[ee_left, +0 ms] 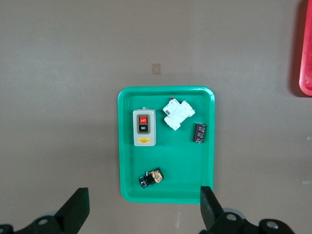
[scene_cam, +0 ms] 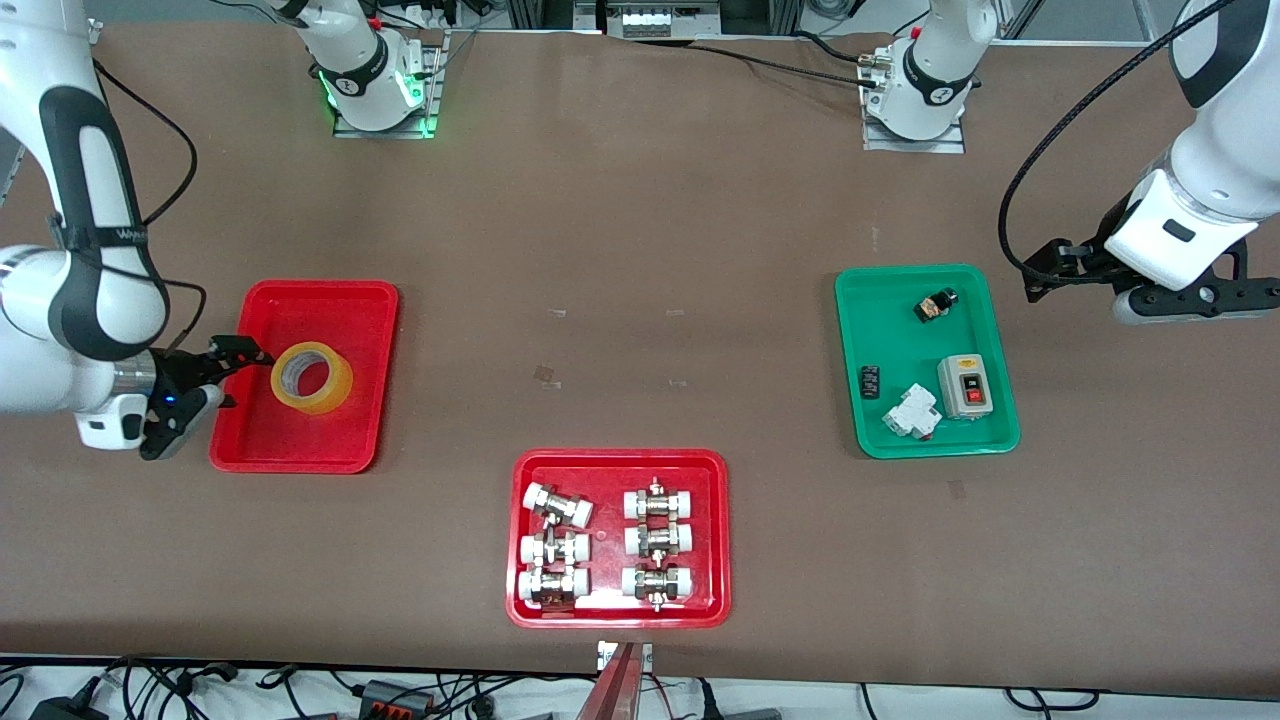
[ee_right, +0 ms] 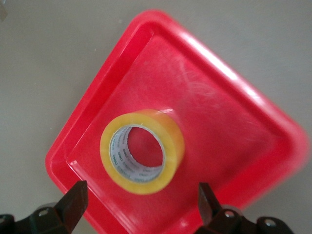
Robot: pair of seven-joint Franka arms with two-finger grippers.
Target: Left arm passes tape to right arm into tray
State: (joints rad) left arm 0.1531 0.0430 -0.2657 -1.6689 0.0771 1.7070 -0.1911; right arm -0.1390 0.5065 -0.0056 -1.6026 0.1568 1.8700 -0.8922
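both grippers stand spread and empty: the tape lies flat in the tray just off the right gripper, evidently released there, while the left gripper waits over bare table beside the green tray.

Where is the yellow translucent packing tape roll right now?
The yellow translucent tape roll lies flat in the plain red plastic tray toward the right arm's end of the table, with the open right gripper at that tray's edge beside it.

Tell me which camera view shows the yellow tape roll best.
The right wrist view: the tape fills its middle, lying flat in the red tray. The front view shows it smaller. The left wrist view does not show it.
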